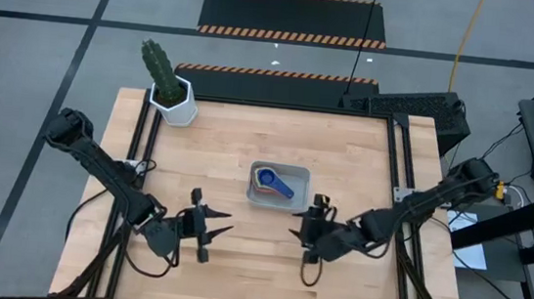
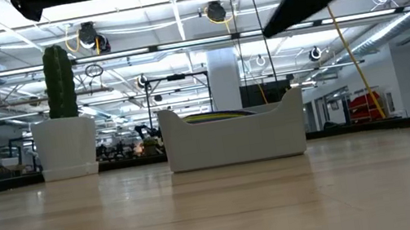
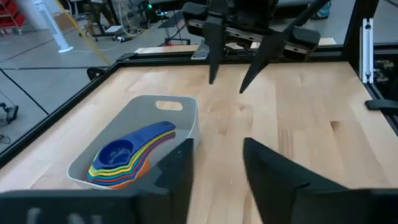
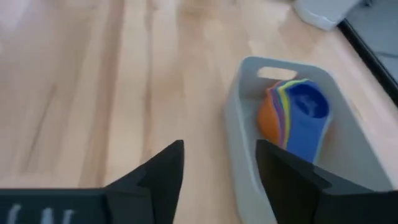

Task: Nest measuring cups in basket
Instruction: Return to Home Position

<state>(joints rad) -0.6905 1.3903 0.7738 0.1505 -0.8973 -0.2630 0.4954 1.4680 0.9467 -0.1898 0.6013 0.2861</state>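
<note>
The measuring cups point(image 1: 277, 183) lie nested in one stack inside the pale grey-blue basket point(image 1: 258, 196) at the table's middle, a blue cup on top with orange, yellow and other colours beneath; they also show in the left wrist view point(image 3: 127, 155) and the right wrist view point(image 4: 298, 115). My left gripper point(image 1: 224, 223) is open, hovering left of and nearer than the basket. My right gripper point(image 1: 301, 224) is open, hovering just right of the basket's near corner. Neither touches anything. In the low view the basket point(image 2: 233, 135) rests flat on the table.
A white hexagonal pot with a green cactus point(image 1: 169, 86) stands at the table's far left corner. Black rails point(image 1: 397, 172) frame the table's sides. Bare wood lies between the two grippers and along the near edge.
</note>
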